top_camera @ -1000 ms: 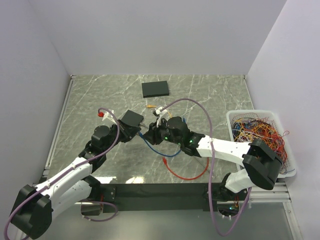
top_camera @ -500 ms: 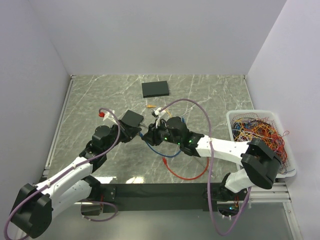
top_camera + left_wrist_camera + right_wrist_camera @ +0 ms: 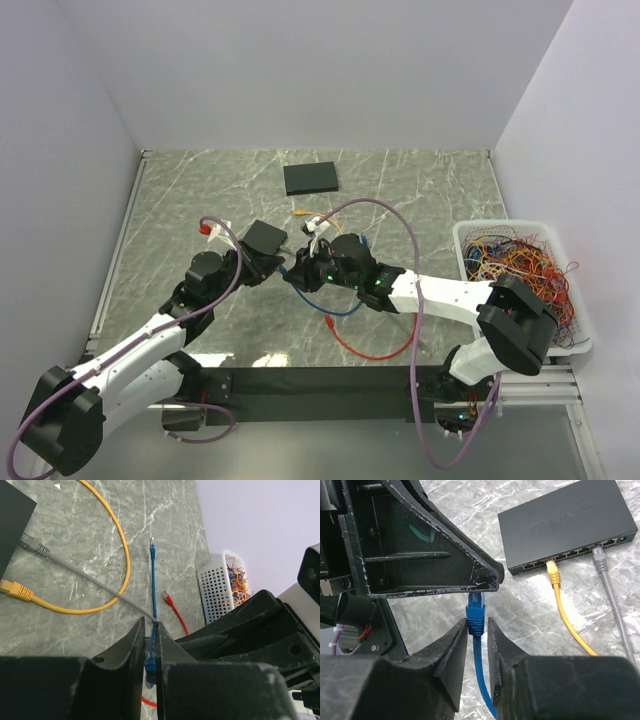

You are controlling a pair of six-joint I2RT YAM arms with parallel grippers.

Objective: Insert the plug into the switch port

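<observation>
left jaws: the left gripper [image 3: 149,625] is pinched almost closed on the plug [image 3: 149,654], which is wedged in the narrow slot between its fingers.
plug: blue; its clear tip sits at the left fingertip, and its boot hangs down between the right jaws.
blue cable [image 3: 152,585]: curves from the plug beneath the right gripper and lies on the table.
right jaws: the right gripper [image 3: 477,625] stands narrowly apart, one finger on each side of the plug's boot. One finger looks to be touching it and the other shows a sliver of gap; cannot tell whether it grips.
switch [image 3: 560,525]: beyond the right jaws, up and to their right, apart from the plug.
yellow cable [image 3: 560,600]: plugged into a switch port.
grey cable [image 3: 612,600]: plugged in just right of the yellow one.
</observation>
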